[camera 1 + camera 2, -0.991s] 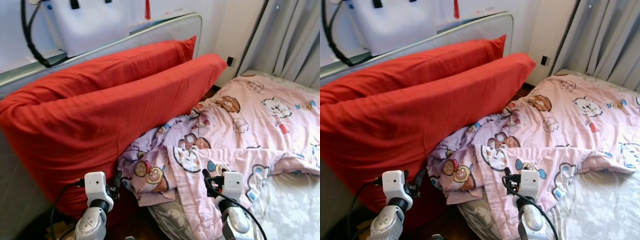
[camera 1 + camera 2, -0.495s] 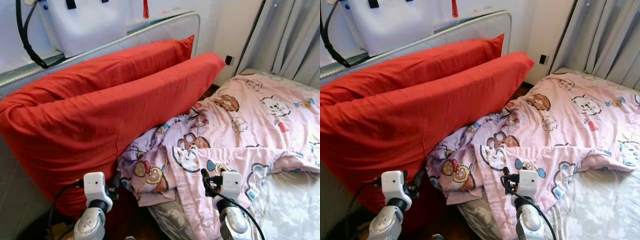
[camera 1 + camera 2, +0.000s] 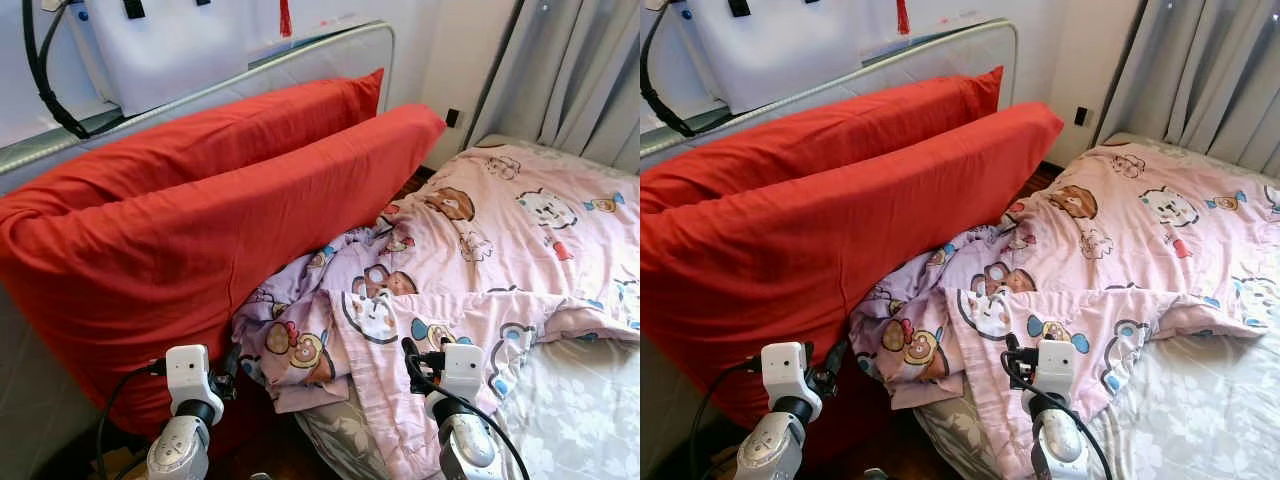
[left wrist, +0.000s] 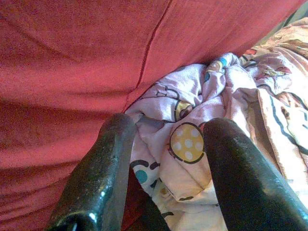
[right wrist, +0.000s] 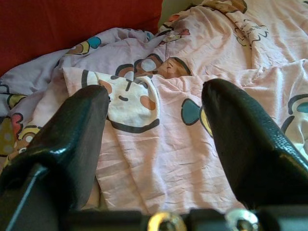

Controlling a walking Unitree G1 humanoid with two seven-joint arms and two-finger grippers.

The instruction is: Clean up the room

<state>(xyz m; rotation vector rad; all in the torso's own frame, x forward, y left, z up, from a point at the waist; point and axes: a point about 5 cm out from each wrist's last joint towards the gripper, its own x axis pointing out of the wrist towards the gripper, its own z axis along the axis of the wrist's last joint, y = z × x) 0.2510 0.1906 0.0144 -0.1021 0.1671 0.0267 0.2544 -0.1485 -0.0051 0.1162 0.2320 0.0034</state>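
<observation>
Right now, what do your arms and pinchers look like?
Each arm is shiny silver and rounded, with a white boxy block on top at the wrist. Black cables loop out beside each block. My left gripper and right gripper each have two long, thick black fingers with rounded tips; the finger surface looks glossy and slightly bumpy. Small silver screws sit at the base of the right one.

This is a bedroom in a home: a bed (image 3: 570, 400) with a pale floral sheet carries a rumpled pink cartoon-print quilt (image 3: 470, 250), a big folded red mattress leans against a padded headboard with a metal rail (image 3: 300, 55), grey curtains (image 3: 570, 70) hang at the far side, and a wall socket (image 3: 452, 118) sits low on the white wall
</observation>
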